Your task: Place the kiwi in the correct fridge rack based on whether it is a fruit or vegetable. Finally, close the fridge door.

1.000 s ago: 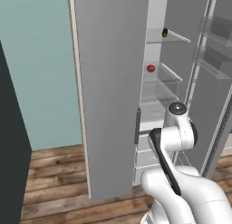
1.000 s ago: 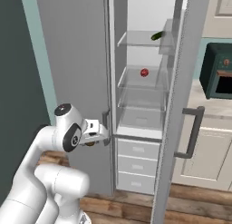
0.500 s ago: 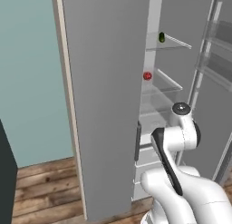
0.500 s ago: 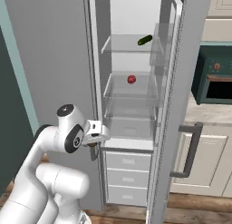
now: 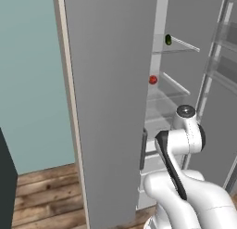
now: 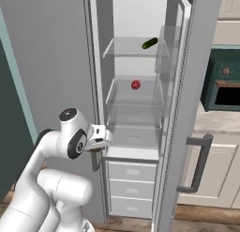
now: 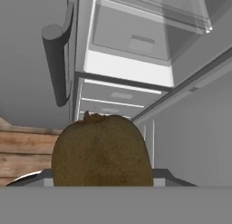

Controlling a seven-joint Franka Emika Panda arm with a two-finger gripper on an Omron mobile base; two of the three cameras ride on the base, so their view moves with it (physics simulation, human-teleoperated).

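Observation:
The kiwi (image 7: 102, 150), brown and fuzzy, sits large at the bottom of the hand view, and my gripper (image 6: 102, 142) is shut on it; the fruit hides the fingertips. The gripper hovers in front of the open fridge, level with the lowest glass shelf (image 6: 133, 135) and just left of it. A red round fruit (image 6: 135, 85) (image 5: 152, 79) lies on the middle rack. A green elongated vegetable (image 6: 150, 42) (image 5: 168, 39) lies on the top rack.
The fridge's right door (image 6: 194, 99) stands open with a dark handle (image 6: 199, 163). The shut left door (image 5: 109, 107) and its handle (image 7: 55, 66) are close beside the hand. White drawers (image 6: 131, 186) fill the fridge's bottom. An oven (image 6: 222, 85) is at the right.
The whole picture has shifted, so the base has driven closer to the fridge. The arm keeps the same pose with the kiwi held.

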